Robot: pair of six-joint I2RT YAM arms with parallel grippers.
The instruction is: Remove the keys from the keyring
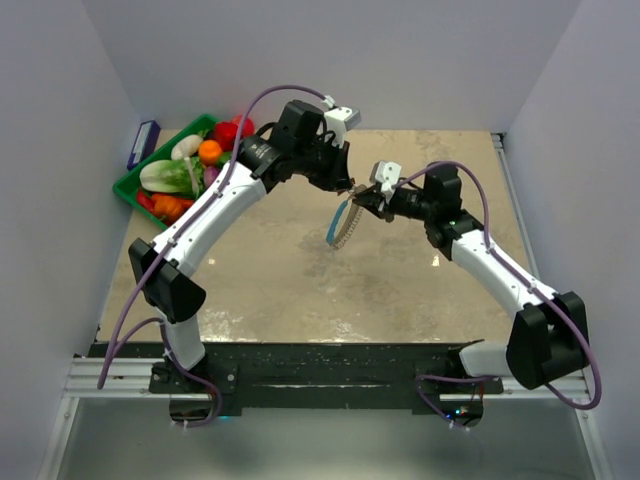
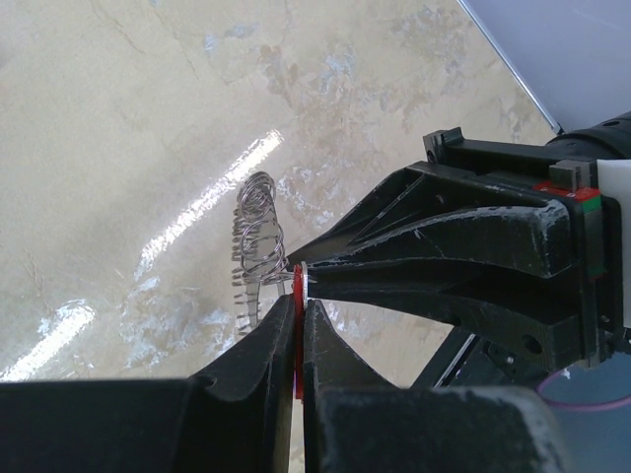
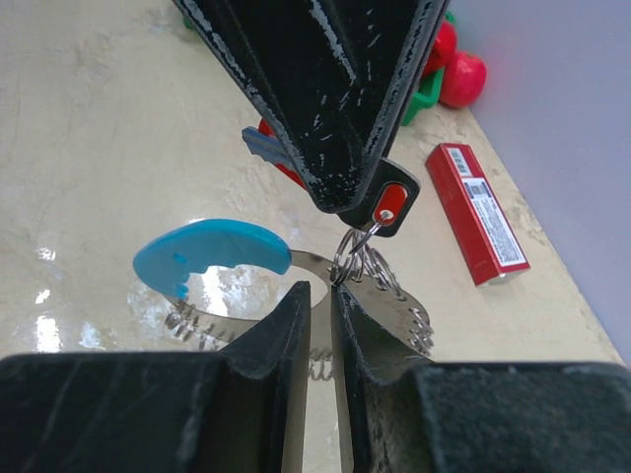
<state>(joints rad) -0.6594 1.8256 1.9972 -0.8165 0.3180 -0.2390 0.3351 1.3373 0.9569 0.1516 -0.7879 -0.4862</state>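
Observation:
The keyring hangs above the table's middle between both grippers, its blue section to the left in the right wrist view. Coils of silvery wire fringe its flat metal band. My left gripper is shut on the red-headed key, which links to the band through a small split ring. My right gripper is shut on the band just below that ring, with a narrow gap between its fingers. In the left wrist view, the silvery fringe dangles beyond the meeting fingertips.
A long red box lies on the table behind the keyring. A green tray of toy vegetables stands at the far left, with a blue box beside it. White walls close in the table on three sides.

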